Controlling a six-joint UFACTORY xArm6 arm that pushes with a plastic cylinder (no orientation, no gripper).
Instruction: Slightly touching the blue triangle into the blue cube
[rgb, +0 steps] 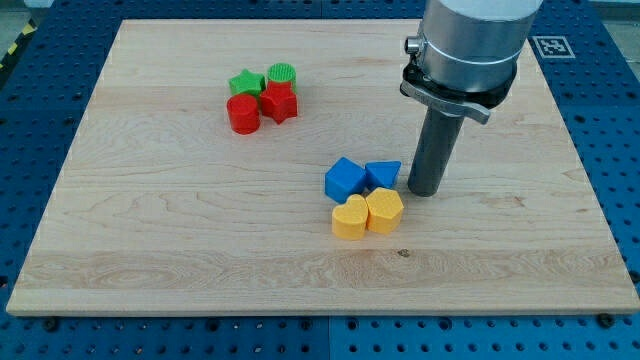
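The blue triangle (383, 174) lies near the middle of the wooden board (180, 220), its left side touching the blue cube (345, 179). My tip (424, 191) rests on the board just right of the blue triangle, a small gap from its right corner. The rod rises from there to the grey arm body at the view's top.
A yellow heart (350, 217) and a yellow hexagon block (385, 210) sit just below the blue pair, touching each other. At upper left is a cluster: green star (246, 83), green cylinder (282, 74), red cylinder (243, 114), red star (279, 102).
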